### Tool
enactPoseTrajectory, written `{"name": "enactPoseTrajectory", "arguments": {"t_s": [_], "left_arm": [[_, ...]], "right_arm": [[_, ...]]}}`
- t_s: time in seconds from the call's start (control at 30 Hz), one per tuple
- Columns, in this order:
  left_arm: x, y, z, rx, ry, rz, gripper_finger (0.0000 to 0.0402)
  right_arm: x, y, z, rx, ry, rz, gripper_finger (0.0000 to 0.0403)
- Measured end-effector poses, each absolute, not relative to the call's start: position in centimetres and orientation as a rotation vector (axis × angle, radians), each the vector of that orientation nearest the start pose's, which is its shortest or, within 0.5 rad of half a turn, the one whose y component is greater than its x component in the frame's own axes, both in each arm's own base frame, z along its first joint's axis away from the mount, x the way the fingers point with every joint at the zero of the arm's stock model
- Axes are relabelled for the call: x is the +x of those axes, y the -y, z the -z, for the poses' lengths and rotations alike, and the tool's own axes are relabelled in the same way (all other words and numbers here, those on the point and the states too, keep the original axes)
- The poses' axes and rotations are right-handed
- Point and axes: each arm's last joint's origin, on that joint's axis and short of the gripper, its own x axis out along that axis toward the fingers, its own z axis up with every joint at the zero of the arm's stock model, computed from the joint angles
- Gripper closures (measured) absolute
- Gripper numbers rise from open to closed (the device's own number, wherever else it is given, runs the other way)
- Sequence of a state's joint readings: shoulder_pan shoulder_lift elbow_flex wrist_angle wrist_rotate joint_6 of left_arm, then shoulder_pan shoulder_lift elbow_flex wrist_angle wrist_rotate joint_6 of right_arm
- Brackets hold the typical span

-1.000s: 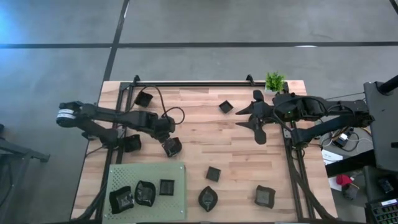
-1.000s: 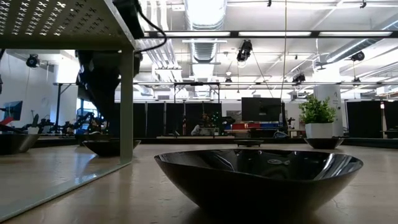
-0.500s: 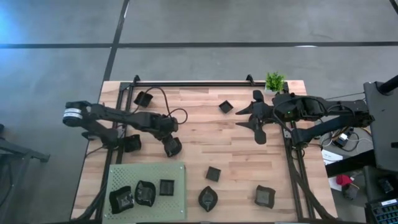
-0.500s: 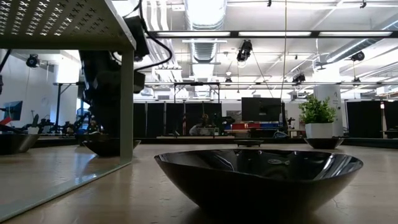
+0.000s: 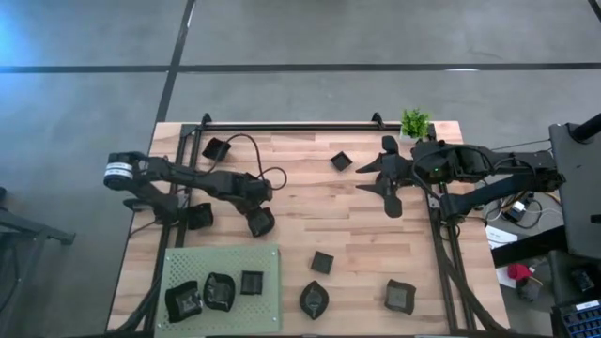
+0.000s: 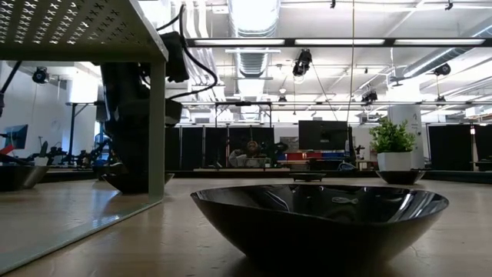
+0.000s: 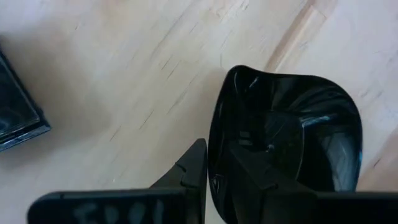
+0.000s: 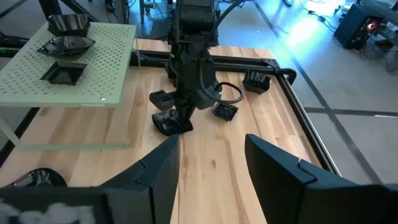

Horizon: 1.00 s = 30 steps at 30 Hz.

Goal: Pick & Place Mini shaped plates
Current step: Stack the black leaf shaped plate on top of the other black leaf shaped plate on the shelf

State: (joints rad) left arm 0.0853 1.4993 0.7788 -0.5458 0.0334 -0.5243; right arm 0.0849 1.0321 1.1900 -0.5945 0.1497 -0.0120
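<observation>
Astride a black plate (image 5: 262,222) rim, left pincer (image 5: 255,208); right pincer (image 5: 383,184) spread.

A glossy black dish (image 7: 292,137) with a curved rim lies on the pale wooden counter (image 7: 124,74). The dark fingers (image 7: 193,171) stand at its rim, one outside it and one inside. The corner of another black dish (image 7: 15,118) shows well apart.

A glossy black mini plate (image 7: 286,137) with a wavy rim sits between the left gripper's (image 7: 214,177) fingers, resting on wood.
</observation>
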Motion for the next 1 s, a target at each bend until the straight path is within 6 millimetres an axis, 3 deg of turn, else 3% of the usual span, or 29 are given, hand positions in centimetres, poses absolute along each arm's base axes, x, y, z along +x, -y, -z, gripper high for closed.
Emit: {"name": "enactPoseTrajectory", "arguments": {"t_s": [0.17,0.37,0.5,1.0], "left_arm": [[25.5,-2.1,-15.4,-0.534,-1.231,-0.368,0.0350],[25.6,-2.0,-15.5,-0.551,-1.230,-0.348,0.0395],[25.6,-2.0,-15.6,-0.559,-1.225,-0.349,0.0400],[24.5,-2.0,-19.2,-0.639,-1.065,-0.391,0.0401]], "right_arm": [[20.4,-1.3,-38.7,-0.063,-0.434,0.062,0.0225],[20.4,-1.3,-38.7,-0.063,-0.434,0.062,0.0225],[20.4,-1.3,-38.7,-0.062,-0.434,0.062,0.0225],[20.4,-1.3,-38.6,-0.063,-0.438,0.062,0.0225]]}}
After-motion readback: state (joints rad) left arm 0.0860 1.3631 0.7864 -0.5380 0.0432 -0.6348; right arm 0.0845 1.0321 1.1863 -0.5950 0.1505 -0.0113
